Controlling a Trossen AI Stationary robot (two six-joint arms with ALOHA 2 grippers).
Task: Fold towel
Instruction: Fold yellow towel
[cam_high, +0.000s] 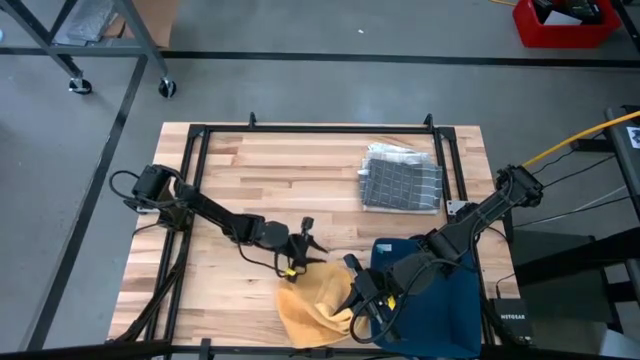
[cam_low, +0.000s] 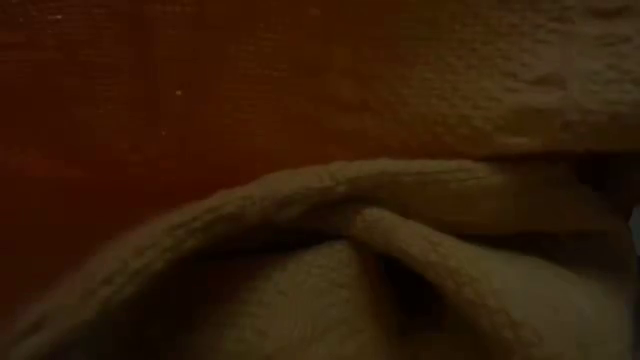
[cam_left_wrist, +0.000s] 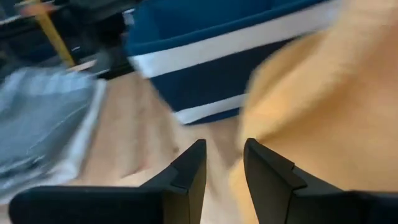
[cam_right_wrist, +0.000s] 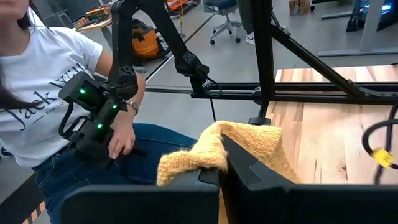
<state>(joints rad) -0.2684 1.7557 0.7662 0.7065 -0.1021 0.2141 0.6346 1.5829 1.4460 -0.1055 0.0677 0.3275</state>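
Note:
A yellow towel (cam_high: 312, 308) hangs from my right gripper above the table's near edge, and its weave fills the low view (cam_low: 330, 200). My right gripper (cam_high: 360, 300) is at the towel's right side and is shut on it; it also shows in the right wrist view (cam_right_wrist: 222, 163). My left gripper (cam_high: 305, 250) hovers just beyond the towel's far left part. Its fingers (cam_left_wrist: 193, 168) are a little apart with bare table between them, and the towel (cam_left_wrist: 323, 99) hangs beside them. My right gripper pinches a bunched-up part of the yellow towel (cam_right_wrist: 239, 140) between its two fingers, at the towel's right side. The fingers come slanting down from the table's right. The cloth humps up over the fingertips, slack, and the rest of the towel (cam_high: 300, 318) hangs down.
A dark blue bin with white stripes (cam_high: 425, 285) stands under my right arm at the near right. A folded grey towel (cam_high: 402, 180) lies at the far right. A person (cam_right_wrist: 56, 93) sits beyond the table's near edge holding a hand controller.

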